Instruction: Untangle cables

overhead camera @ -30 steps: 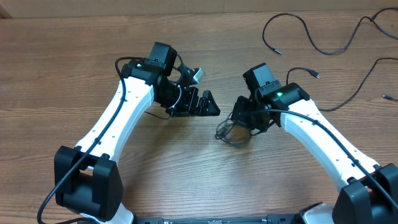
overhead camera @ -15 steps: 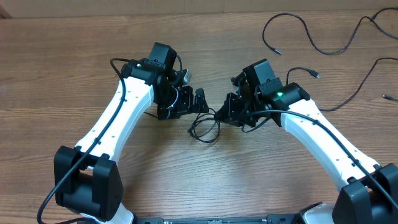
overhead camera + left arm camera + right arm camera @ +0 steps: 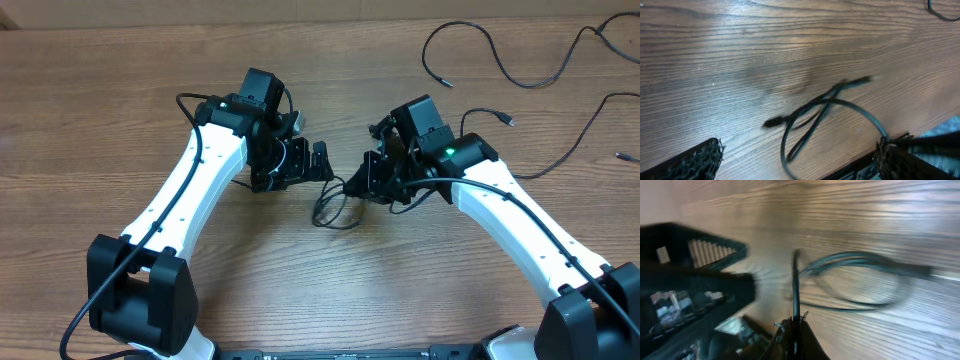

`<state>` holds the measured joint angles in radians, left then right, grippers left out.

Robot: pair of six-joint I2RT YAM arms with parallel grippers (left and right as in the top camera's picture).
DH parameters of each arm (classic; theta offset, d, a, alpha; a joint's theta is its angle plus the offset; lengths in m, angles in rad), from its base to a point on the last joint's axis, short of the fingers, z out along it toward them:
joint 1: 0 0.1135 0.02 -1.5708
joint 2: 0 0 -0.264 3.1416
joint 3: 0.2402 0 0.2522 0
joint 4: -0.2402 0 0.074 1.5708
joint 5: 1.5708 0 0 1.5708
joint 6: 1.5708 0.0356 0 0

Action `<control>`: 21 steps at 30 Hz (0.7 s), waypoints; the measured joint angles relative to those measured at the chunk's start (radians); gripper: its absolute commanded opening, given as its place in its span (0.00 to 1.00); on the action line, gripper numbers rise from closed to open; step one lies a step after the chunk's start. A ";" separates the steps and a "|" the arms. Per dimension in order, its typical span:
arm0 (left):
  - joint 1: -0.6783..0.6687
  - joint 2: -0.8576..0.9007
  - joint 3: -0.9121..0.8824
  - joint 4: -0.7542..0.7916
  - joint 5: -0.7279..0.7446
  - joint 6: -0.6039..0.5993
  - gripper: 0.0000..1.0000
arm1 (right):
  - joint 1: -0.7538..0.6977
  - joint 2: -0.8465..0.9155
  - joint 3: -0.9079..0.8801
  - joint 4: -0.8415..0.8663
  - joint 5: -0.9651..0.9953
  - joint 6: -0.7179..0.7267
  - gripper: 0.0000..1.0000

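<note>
- Overhead: both arms lean in mid-surface, left gripper [image 3: 305, 168] & right gripper [image 3: 372, 180] almost nose to nose. The small cable bundle [image 3: 335, 210] hangs in the air from the right gripper, just below the gap btwn them.
- Overhead only: loose cables [image 3: 480, 50] sprawl at top right, well apart from the bundle. The wrist cams give next to nothing of those.
- Left wrist cam gives what overhead can't: left gripper [image 3: 800, 167] spread wide, mesh fingers [image 3: 695, 160] at the two lower corners, nothing held.
- Same cam: the bundle [image 3: 825, 115] lies ahead as a crossed loop, dark plug end poking left, pale tip pointing up-right. One strand runs to the right-hand finger; touching or not, can't tell.
- Right wrist cam, blurry: right gripper [image 3: 795, 330] pressed together on one strand that rises straight from the tips. The rest of the bundle [image 3: 860, 280] loops off to the right, and the left gripper's black bulk fills the left side.
- Vs 1 s ago: the bundle was a tight coil tucked under the right gripper, further right. Now it's pulled left & opened into a looser loop.
- Left gripper has turned since then and looks more compact from above.
- Vs half a sec ago: hardly any change, the loop sits a touch further right.
</note>
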<state>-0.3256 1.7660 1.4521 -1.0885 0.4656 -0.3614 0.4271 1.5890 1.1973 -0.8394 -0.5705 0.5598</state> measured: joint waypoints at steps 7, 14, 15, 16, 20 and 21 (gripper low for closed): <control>0.000 0.000 0.000 -0.012 -0.034 -0.007 0.82 | -0.002 0.000 -0.001 0.092 -0.079 0.051 0.04; 0.000 0.000 -0.009 -0.019 -0.041 -0.005 0.73 | -0.001 0.000 -0.001 0.057 -0.032 0.101 0.04; 0.000 0.000 -0.011 -0.021 -0.041 -0.005 0.73 | -0.001 0.000 -0.001 0.053 -0.019 0.120 0.04; 0.000 0.000 -0.013 -0.023 -0.041 -0.003 0.73 | -0.002 0.000 -0.002 0.060 -0.019 0.132 0.04; -0.001 0.000 -0.018 -0.023 -0.040 0.003 0.72 | -0.003 0.000 -0.004 0.188 -0.158 0.117 0.04; -0.002 0.000 -0.019 -0.024 -0.041 0.007 0.72 | -0.002 0.000 -0.004 0.222 -0.214 0.110 0.04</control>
<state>-0.3275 1.7660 1.4330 -1.1130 0.4248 -0.3542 0.4248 1.5890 1.1934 -0.6178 -0.7841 0.6701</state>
